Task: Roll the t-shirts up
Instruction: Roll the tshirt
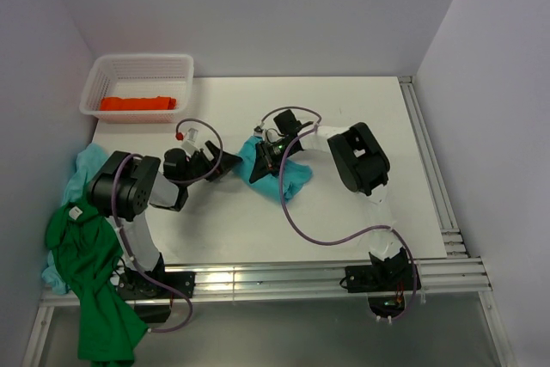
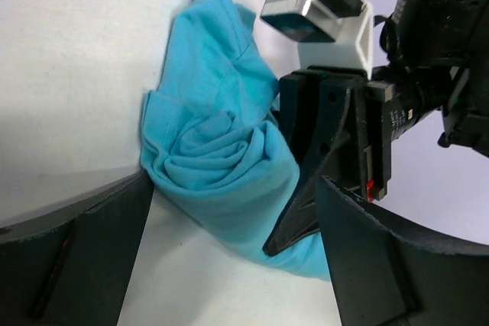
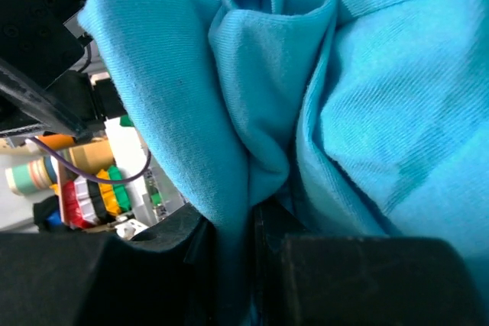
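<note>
1. Right gripper (image 3: 233,243) is clamping a fold of the half-rolled turquoise t-shirt (image 2: 218,162), lying on the table (image 1: 361,109)
2. Left gripper (image 1: 223,162) is hovering released, jaws spread wide facing the roll's end

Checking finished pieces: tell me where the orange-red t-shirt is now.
In the top view, the orange-red t-shirt lies inside the white mesh basket at the far-left corner of the table, beyond the left arm.
</note>
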`<state>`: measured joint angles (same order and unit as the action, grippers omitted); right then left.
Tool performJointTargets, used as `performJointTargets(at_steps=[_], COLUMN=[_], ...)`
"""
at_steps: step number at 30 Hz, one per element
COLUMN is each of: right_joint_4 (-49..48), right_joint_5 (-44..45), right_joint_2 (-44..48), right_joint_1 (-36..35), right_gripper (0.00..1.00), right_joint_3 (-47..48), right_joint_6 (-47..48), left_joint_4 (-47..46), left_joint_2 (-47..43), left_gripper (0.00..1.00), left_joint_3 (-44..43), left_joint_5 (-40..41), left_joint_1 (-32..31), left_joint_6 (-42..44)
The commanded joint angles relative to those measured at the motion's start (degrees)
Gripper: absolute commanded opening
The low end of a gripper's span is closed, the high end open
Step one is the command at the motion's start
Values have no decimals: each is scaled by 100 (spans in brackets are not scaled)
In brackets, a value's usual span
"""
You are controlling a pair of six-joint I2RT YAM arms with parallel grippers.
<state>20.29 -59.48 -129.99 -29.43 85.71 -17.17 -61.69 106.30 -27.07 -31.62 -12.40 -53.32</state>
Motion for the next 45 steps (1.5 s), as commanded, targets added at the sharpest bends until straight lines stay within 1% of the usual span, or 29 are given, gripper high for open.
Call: performJointTargets(at_steps=[1, 4, 6, 10, 15, 17, 20, 24, 25, 26, 27, 28, 29, 30, 34, 36, 37, 38, 39, 40, 41, 42, 43, 44, 45], right_joint_4=[-140, -140, -96, -183, -438, -500, -553, -597, -597, -606, -623, -632, -623, -641, -702, -702, -711, -711, -720, -755, -764, -764, -729, -746, -720], right_joint_5=[280, 288, 288, 297, 174, 139, 95, 68, 68, 68, 68, 60, 51, 42, 7, 7, -19, -46, -28, -2, 68, 112, 182, 252, 392], right_joint_2=[-149, -184, -228, -290, -211, -211, -193, -123, -114, -114, -96, -96, -96, -88, -61, -70, -61, -35, -17, 79, 132, 211, 385, 483, 667], right_joint_1=[34, 43, 43, 69, 122, 131, 139, 139, 139, 148, 148, 148, 139, 139, 139, 139, 139, 139, 139, 139, 139, 139, 139, 131, 131], right_gripper=[0, 0, 0, 0, 0, 0, 0, 0, 0, 0, 0, 0, 0, 0, 0, 0, 0, 2, 9, 19, 27, 31, 39, 43, 50], right_joint_3=[-63, -37, -2, -2, -160, -178, -204, -257, -265, -266, -274, -274, -283, -301, -318, -336, -336, -362, -380, -415, -485, -537, -573, -678, -740], right_joint_6=[-164, -208, -217, -365, -524, -577, -621, -621, -621, -630, -639, -647, -647, -665, -691, -691, -683, -683, -665, -648, -621, -543, -498, -472, -419], left_joint_4=[-61, -193, -378, -738, -1203, -1214, -408, 340, 716, 868, 974, 1088, 1141, 1168, 1054, 1430, 1649, 2174, 2553, 2879, 3169, 3694, 3882, 4067, 4321], left_joint_2=[522, 830, 936, 866, 1252, 1279, 1122, 814, 726, 691, 681, 681, 690, 708, 813, 726, 560, 471, 392, 252, 199, 146, 84, 49, 49], left_gripper=[91, 86, 87, 89, 88, 87, 87, 86, 85, 84, 81, 75, 72, 62, 42, 37, 31, 26, 21, 10, 3, 0, 0, 0, 0], left_joint_3=[71, -9, 87, 597, 712, 729, 519, 300, 255, 211, 133, 106, 71, 9, -184, -439, -535, -649, -938, -1097, -1247, -1500, -1616, -1765, -1836], left_joint_5=[261, 279, 392, 674, 648, 727, 989, 1350, 1447, 1552, 1553, 1545, 1527, 1509, 1307, 1307, 1420, 1482, 1587, 1832, 1956, 2045, 2193, 2238, 2265], left_joint_1=[45, 45, 45, 45, 10, -25, -174, -455, -499, -535, -570, -570, -579, -588, -605, -640, -667, -728, -763, -807, -877, -913, -930, -948, -948], left_joint_6=[68, -20, -117, -196, -503, -504, -320, -109, -65, -30, -21, -12, -20, -21, -47, 111, 190, 408, 532, 638, 839, 928, 1024, 1060, 1078])
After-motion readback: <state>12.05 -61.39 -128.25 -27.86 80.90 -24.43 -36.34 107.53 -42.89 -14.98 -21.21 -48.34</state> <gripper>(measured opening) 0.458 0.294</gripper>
